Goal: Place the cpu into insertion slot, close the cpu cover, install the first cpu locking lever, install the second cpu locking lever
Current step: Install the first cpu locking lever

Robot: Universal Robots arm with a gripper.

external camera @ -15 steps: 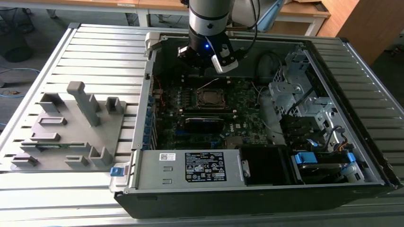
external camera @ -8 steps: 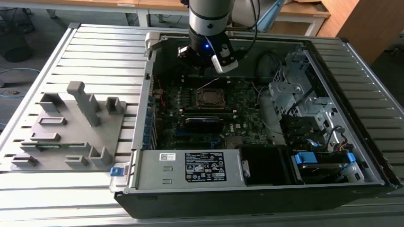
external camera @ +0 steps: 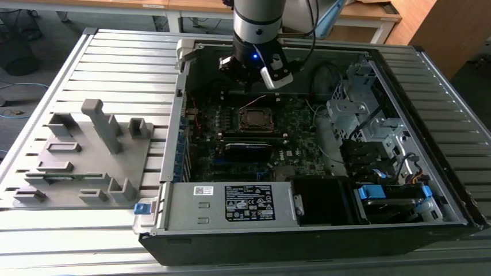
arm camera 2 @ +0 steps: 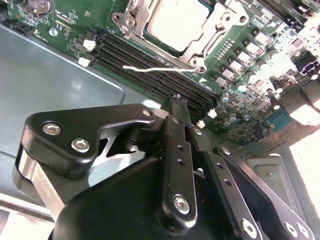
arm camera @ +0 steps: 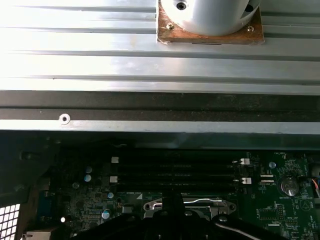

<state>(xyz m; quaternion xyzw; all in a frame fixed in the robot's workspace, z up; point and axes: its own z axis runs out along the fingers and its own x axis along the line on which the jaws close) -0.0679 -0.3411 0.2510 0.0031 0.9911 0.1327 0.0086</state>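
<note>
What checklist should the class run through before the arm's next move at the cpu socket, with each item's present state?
1. cpu seated in the insertion slot: ok, its metal top lies flat inside.
2. cpu cover closed over the cpu: ok, the frame appears to lie flat around it.
3. Both locking levers latched: not ok, one is open.
4. gripper empty: ok, it is shut on nothing, over the memory slots and apart from the cpu cover.
5. Path free: not ok, an open cpu locking lever sticks out over the memory slots beside the insertion slot and might snag.
</note>
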